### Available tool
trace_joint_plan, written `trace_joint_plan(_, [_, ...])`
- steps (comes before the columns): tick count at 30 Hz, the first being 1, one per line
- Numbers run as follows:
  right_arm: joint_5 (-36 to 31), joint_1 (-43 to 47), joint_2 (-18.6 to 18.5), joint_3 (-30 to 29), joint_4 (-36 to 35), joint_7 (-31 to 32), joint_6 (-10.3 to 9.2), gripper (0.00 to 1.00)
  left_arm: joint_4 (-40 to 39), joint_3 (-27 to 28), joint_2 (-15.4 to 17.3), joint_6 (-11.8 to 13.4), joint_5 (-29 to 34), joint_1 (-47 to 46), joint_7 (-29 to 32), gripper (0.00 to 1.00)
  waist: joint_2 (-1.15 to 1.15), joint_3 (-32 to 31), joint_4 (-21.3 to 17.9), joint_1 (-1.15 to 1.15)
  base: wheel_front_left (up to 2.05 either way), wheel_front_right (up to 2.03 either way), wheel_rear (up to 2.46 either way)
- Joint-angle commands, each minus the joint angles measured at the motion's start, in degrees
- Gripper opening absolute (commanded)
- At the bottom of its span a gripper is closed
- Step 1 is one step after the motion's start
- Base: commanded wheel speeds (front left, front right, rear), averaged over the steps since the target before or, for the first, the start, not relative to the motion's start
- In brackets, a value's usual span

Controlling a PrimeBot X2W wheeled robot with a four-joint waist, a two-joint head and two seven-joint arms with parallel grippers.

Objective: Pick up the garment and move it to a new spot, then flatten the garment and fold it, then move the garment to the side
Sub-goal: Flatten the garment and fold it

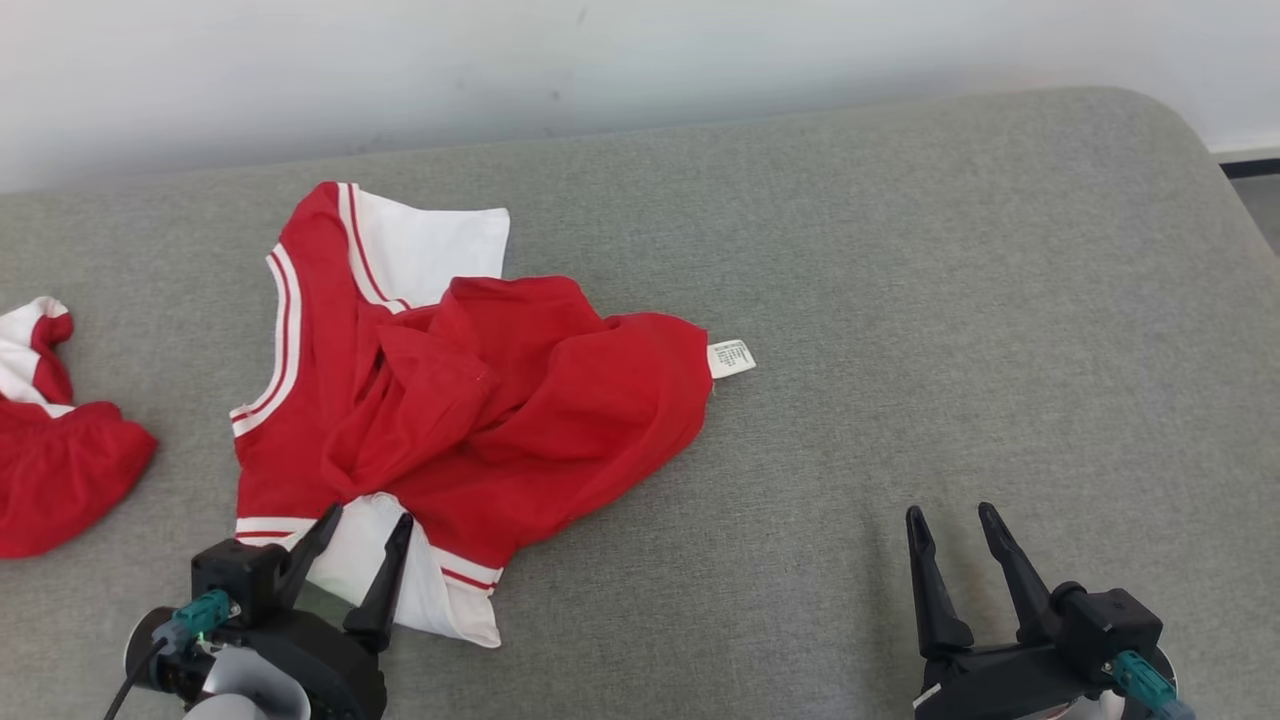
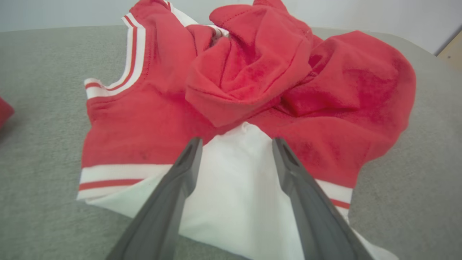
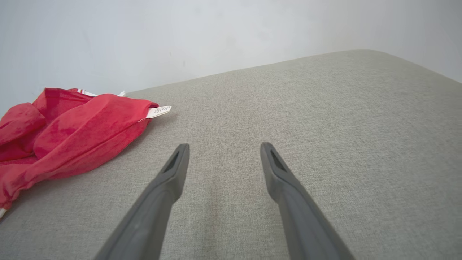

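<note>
Far left: second red-and-white piece. Left of centre: garment crumpled on grey cushion. Left gripper over its white near hem, jaws spread, pinching nothing. Right gripper over bare cushion, jaws spread, well apart from garment.

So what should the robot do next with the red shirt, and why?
Probably lower the left tool and close it on the white fabric. Its jaws stand open right over that edge of the crumpled garment, which isn't held yet, while the right tool hovers open above bare cushion.
</note>
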Motion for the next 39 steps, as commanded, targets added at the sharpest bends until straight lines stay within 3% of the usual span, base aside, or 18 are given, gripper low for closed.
trace_joint_plan(1, [0.2, -0.2, -0.1, -0.1, -0.1, 0.0, 0.18, 1.0, 0.4, -0.1, -0.1, -0.1, 0.3, 0.0, -0.1, 1.0, 0.0, 0.3, -0.5, 0.0, 0.0, 0.0, 0.0])
trace_joint_plan(8, [0.5, -0.4, -0.1, -0.1, -0.3, 0.0, 0.18, 1.0, 2.6, -0.8, -0.3, -0.6, 0.2, -1.5, -0.4, 1.0, 0.0, 0.9, -1.4, 0.0, 0.0, 0.0, 0.0])
trace_joint_plan(9, [0.5, -0.5, -0.1, -0.1, -0.3, 0.0, 0.18, 1.0, 2.9, -0.7, -0.4, -0.7, -0.1, -1.7, -0.5, 0.87, 0.0, 0.9, -1.5, 0.0, 0.0, 0.0, 0.0])
trace_joint_plan(10, [0.6, -0.4, -0.1, 0.0, -0.3, 0.0, 0.18, 1.0, 3.2, -0.7, -0.5, -0.6, -0.2, -1.8, -0.6, 0.65, 0.0, 0.9, -1.6, 0.0, 0.0, 0.0, 0.0])
trace_joint_plan(12, [0.9, -0.2, -0.1, 0.0, -0.2, 0.0, 0.18, 1.0, 4.1, -0.4, -0.7, -0.7, -0.4, -2.1, -0.8, 0.0, 0.0, 0.8, -1.7, 0.0, 0.0, 0.0, 0.0])
trace_joint_plan(25, [0.5, 1.3, -0.1, -0.6, 0.7, 0.0, 0.18, 1.0, -0.6, 0.8, -2.0, -0.3, 0.7, 1.2, -1.3, 0.0, 0.0, -2.3, 1.8, 0.0, 0.0, 0.0, 0.0])
trace_joint_plan(33, [0.5, 2.5, -0.1, -0.7, 1.3, 0.0, 0.18, 1.0, -9.0, 2.9, -2.4, 2.0, 0.6, 11.8, -1.3, 0.0, 0.0, -4.4, 5.3, 0.0, 0.0, 0.0, 0.0])
trace_joint_plan(39, [-0.1, 2.9, -0.1, -0.8, 1.7, 0.0, 0.18, 1.0, -10.9, 3.7, -2.4, 3.3, -0.1, 18.6, -1.3, 0.0, 0.0, -5.1, 7.2, 0.0, 0.0, 0.0, 0.0])
